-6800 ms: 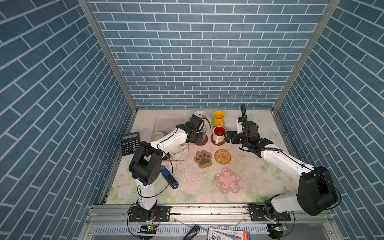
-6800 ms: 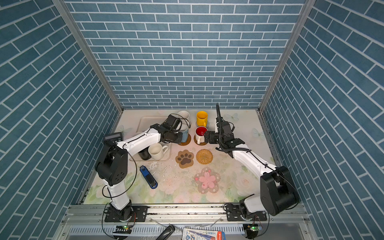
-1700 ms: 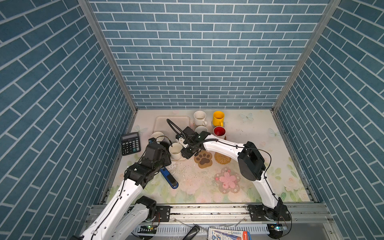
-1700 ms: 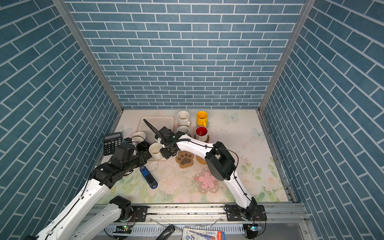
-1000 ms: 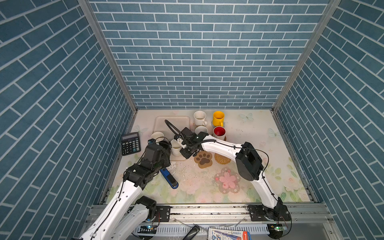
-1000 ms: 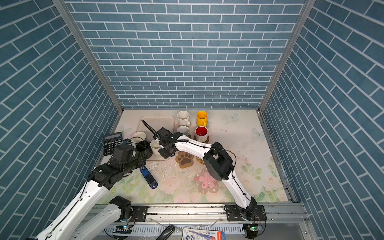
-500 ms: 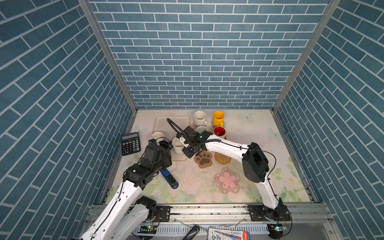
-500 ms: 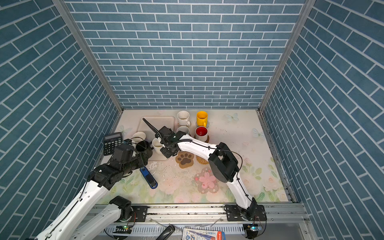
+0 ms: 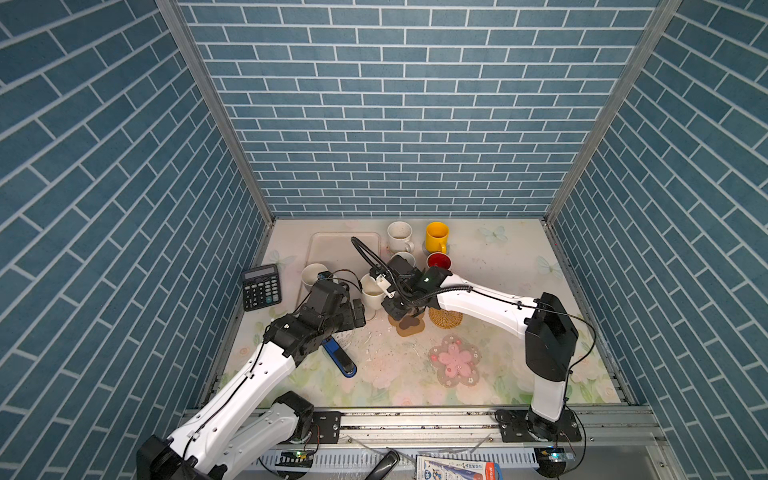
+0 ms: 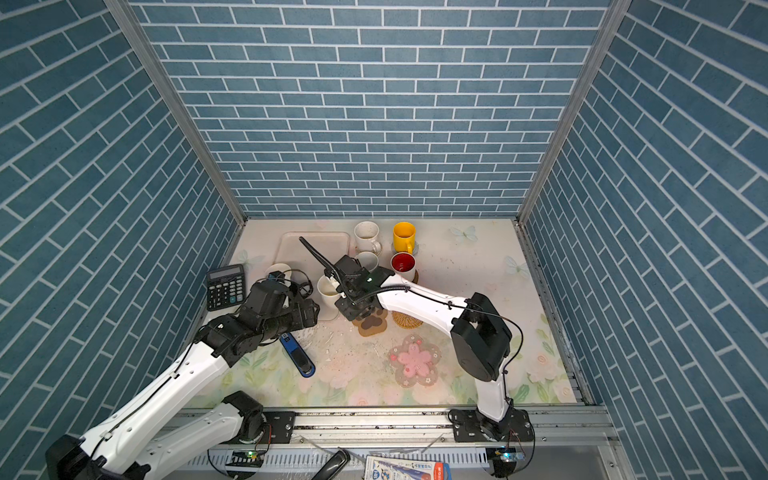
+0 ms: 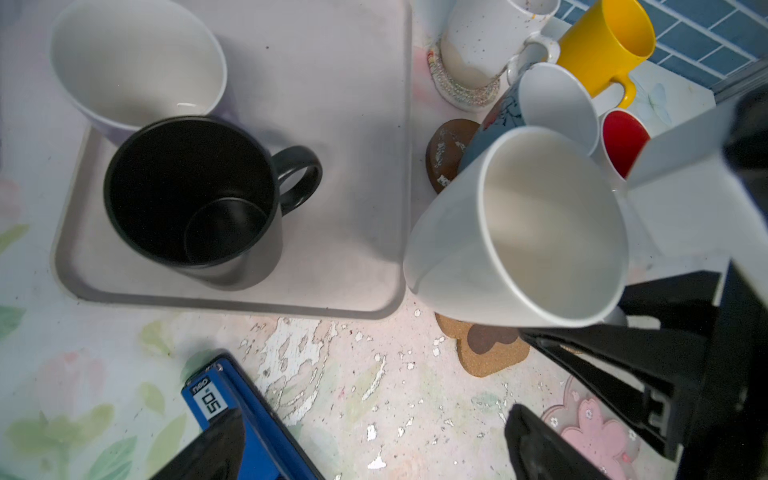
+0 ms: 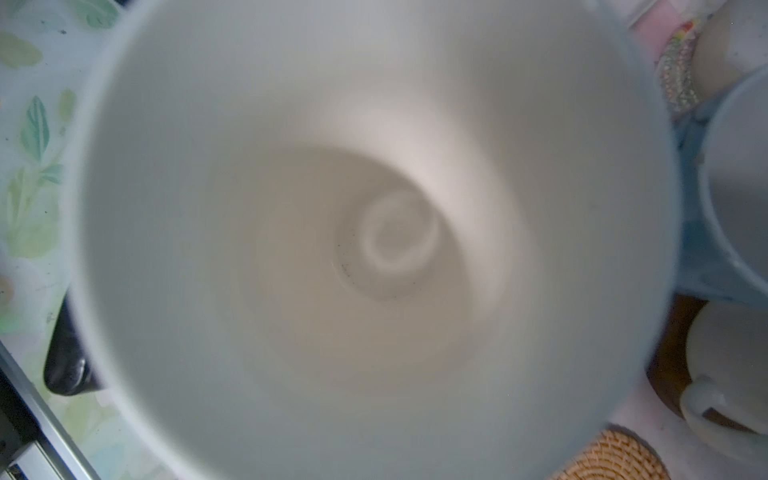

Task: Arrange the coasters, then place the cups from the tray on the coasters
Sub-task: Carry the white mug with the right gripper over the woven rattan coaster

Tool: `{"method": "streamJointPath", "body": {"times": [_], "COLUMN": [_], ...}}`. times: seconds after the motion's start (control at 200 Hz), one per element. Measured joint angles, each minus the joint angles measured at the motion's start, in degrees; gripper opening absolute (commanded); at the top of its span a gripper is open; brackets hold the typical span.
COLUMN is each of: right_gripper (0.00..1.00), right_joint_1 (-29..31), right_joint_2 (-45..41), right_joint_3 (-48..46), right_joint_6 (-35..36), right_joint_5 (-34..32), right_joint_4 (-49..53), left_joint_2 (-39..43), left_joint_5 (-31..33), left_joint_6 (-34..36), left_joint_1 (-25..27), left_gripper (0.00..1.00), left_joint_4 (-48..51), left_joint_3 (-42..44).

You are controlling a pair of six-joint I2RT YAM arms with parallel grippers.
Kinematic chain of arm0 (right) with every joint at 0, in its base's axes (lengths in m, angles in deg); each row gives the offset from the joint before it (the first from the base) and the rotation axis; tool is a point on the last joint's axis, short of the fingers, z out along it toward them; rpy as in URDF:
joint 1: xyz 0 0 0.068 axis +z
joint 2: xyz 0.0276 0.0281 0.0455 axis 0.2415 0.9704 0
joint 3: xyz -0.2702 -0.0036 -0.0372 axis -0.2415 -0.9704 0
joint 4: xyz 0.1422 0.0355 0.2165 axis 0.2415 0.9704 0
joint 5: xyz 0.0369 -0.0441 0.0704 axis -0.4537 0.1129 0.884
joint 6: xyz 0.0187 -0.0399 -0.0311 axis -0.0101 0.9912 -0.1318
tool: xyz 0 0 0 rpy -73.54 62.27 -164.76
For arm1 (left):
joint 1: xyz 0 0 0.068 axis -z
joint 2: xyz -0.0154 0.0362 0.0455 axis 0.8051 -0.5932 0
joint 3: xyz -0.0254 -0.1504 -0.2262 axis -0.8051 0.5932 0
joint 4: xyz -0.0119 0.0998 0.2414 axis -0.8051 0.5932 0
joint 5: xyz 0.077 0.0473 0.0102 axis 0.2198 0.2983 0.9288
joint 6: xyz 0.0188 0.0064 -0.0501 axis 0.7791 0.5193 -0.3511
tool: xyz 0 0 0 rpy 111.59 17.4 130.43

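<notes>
— Fingers point(image 11: 208, 449) on our left gripper point(image 11: 374, 415) stand wide apart with nothing between them. Where do we have them?

— Well above the floral table point(image 9: 498, 270), just off the near edge of the tray point(image 11: 232, 305), close to the blue stapler point(image 11: 232, 411).

— And our right gripper point(image 11: 631, 322)?

— We have it clamped narrow at the handle side of the cream mug point(image 11: 515, 232). That mug hangs tilted, clear of the table, over the tray's near right corner and the paw-shaped coaster point(image 11: 486, 353). From that wrist we see little but the mug's pale inside.

— What do we see on the tray?

— Two cups: the black mug point(image 11: 187, 195) upright, and the lavender mug point(image 11: 133, 62) just beside it, by the tray's left rim.

— And off it?

— We count four cups on mats. We see the speckled white mug point(image 9: 399, 236) on the white woven coaster point(image 11: 461, 93) and the yellow mug point(image 9: 436, 237) next to it. We also see the light blue mug point(image 11: 552, 104) on a brown disc point(image 11: 446, 153), with the red-lined mug point(image 9: 439, 262) beside that. The rattan round point(image 9: 445, 318) and the pink flower coaster point(image 9: 455, 359) lie uncovered, nearer our side of the table.
</notes>
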Motion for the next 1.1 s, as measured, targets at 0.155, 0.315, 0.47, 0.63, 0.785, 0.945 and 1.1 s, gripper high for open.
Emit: {"method": "streamJointPath", "body": {"times": [0.155,0.315,0.47,0.63,0.785,0.945,1.1], "right_gripper": [0.0,0.0,0.0,0.0,0.0,0.0,0.0], "right_joint_1": [-0.9,-2.7,-5.0,-7.5,-9.7,-11.4,-12.6], "right_joint_2": [-4.8,-9.8,-14.1,-17.4,-20.0,-22.1,-24.8], "right_joint_3": [-6.1,-12.5,-17.7,-22.1,-26.1,-29.5,-32.8], "right_joint_6": [-1.2,-2.4,-3.7,-5.6,-7.7,-9.5,-10.9], "right_joint_5": [-0.3,-0.5,-0.9,-1.1,-2.1,-3.8,-5.6], "right_joint_4": [-1.3,-2.5,-3.5,-4.7,-5.3,-5.7,-6.3], "left_joint_2": [-3.4,-7.9,-11.8,-14.8,-18.0,-20.7,-21.3], "left_joint_5": [0.1,0.1,0.0,0.0,0.1,0.1,0.1], "left_joint_6": [-0.1,-0.2,-0.2,-0.2,-0.4,-0.6,-0.7], "left_joint_1": [0.9,2.1,3.1,4.0,4.7,5.4,5.9], "left_gripper": [0.99,0.99,0.99,0.99,0.99,0.99,0.99], "left_joint_4": [-2.6,-5.0,-7.7,-9.8,-11.4,-13.3,-14.4], "left_joint_3": [-0.2,-1.2,-2.4,-2.7,-3.8,-4.7,-4.9]}}
